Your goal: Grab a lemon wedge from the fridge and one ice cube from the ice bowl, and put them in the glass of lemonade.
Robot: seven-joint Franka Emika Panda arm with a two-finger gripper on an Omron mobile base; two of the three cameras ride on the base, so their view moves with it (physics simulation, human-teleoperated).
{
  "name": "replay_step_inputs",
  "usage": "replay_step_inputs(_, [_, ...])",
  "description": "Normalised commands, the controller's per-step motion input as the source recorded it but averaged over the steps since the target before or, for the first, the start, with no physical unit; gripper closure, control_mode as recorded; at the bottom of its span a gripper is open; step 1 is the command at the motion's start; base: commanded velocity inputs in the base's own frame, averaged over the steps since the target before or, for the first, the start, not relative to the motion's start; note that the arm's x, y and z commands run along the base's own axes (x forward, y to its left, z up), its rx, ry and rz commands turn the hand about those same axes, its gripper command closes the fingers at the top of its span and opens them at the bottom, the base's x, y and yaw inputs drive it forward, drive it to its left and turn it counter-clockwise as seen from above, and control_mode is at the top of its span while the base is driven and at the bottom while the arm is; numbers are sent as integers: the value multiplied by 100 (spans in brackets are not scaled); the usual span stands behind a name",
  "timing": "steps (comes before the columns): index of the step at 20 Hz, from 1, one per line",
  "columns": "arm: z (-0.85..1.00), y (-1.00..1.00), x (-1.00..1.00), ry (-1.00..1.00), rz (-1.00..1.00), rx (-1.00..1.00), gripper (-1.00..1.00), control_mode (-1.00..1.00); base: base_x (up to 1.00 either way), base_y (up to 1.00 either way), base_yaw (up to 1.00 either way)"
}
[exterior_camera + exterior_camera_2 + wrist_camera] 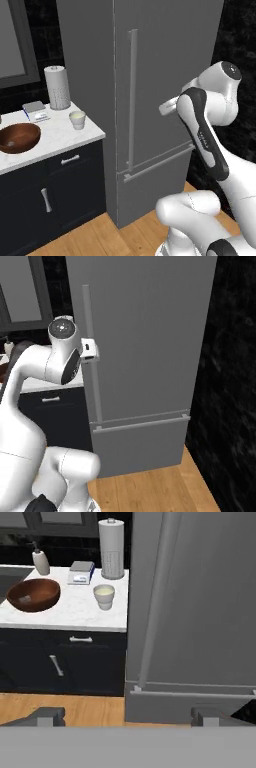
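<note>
Gripper before the closed fridge
I saw my gripper [127,716] spread wide, holding nothing, facing the tall grey fridge [200,602]; glossy reddish-brown ice bowl [33,595] upper left on the white marble surface [75,614].

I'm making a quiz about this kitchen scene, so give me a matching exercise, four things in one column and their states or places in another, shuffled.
Things:
1. fridge
2. ice bowl
3. glass of lemonade
4. hand

States or places:
A. on the counter, between the bowl and the fridge
B. open, holding nothing
C. door shut
D. reddish-brown, on the counter near the soap bottle

Pairs: 1-C, 2-D, 3-A, 4-B
</note>
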Motion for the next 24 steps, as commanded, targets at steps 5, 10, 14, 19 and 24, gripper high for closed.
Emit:
replay_step_inputs(5, [-24,5,100,1,0,0,-100,-100,0,0,0])
replay_step_inputs(10, [-14,28,87,3,0,0,-100,-100,0,0,0])
replay_step_inputs(14, [-9,44,50,0,0,-1,-100,-100,0,0,0])
replay_step_inputs(19, [-11,34,62,0,0,-2,-100,-100,0,0,0])
replay_step_inputs(24, [-11,4,59,0,0,0,-100,-100,0,0,0])
